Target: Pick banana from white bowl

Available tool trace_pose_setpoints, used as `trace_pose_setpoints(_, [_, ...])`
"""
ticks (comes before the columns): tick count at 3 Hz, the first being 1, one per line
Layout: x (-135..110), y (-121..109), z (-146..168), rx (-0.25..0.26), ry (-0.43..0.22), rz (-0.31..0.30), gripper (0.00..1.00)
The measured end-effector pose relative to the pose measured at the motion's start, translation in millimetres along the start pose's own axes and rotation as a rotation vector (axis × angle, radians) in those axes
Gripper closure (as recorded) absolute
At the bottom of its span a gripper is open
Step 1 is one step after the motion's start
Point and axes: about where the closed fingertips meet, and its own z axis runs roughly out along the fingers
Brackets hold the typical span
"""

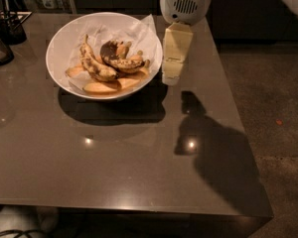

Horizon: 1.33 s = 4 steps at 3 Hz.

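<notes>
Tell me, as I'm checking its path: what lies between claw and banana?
Camera view: claw hangs beside the bowl; only its rim and paper lie before the banana.

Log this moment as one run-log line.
stage: pre-grasp | gripper: beside white bowl, at its right rim, over table | banana: in bowl, not held

Honestly, there was no text, label or number I could read anywhere. The hand (pixel 170 77) hung just beside the white bowl (pixel 63 37), on its right, over the surface (pixel 114 172).
</notes>
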Motion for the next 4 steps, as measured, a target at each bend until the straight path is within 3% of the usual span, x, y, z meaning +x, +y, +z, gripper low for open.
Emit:
trace_pose_setpoints(1, [-6,-4,1,0.02,-0.023,-0.004,0.0])
trace_pose_setpoints(4, [-53,-16,9,0.007,-0.08,-0.082,0.0])
